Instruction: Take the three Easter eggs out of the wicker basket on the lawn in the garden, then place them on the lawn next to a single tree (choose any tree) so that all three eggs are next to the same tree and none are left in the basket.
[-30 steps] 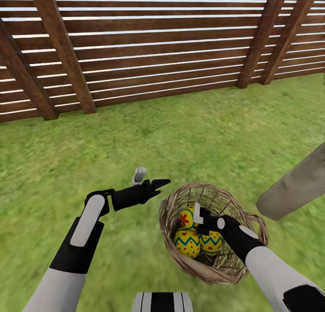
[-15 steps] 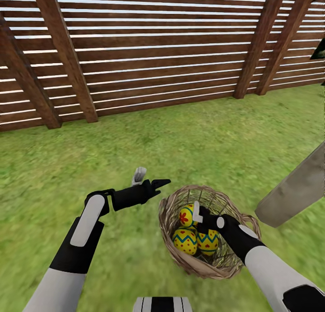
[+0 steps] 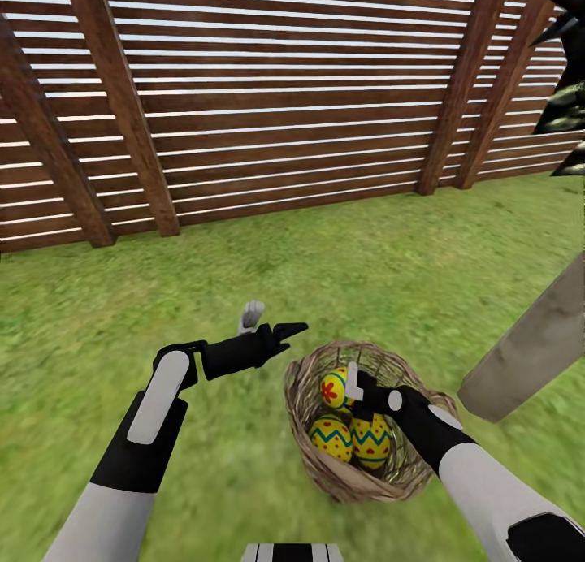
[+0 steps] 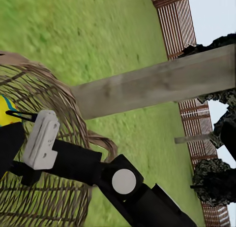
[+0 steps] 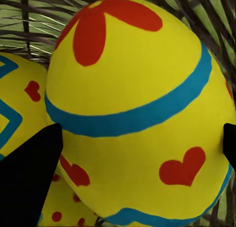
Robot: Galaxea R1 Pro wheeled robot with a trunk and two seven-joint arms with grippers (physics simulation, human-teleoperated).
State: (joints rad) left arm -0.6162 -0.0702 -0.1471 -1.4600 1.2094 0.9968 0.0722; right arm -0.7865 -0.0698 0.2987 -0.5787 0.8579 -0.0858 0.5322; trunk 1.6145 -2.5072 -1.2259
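right gripper [image 3: 354, 389] reaches into the wicker basket [image 3: 317, 464] from 4 o'clock, its fingers straddling the top egg [image 3: 334, 387]; left gripper [image 3: 272, 325] spread, hovering at 10 o'clock of the basket

We record the wicker basket [image 3: 357, 464] on the lawn [image 3: 325, 278], near and right of centre, with three Easter eggs [image 3: 349, 424] inside: one egg [image 3: 332, 387] on the far left, two side by side nearer us. Our right gripper [image 3: 357, 393] sits in the basket against the far egg. Our left gripper [image 3: 268, 326] hangs just left of the basket. The tree [image 3: 528, 351] trunk leans at right. The fence [image 3: 268, 115] runs behind.
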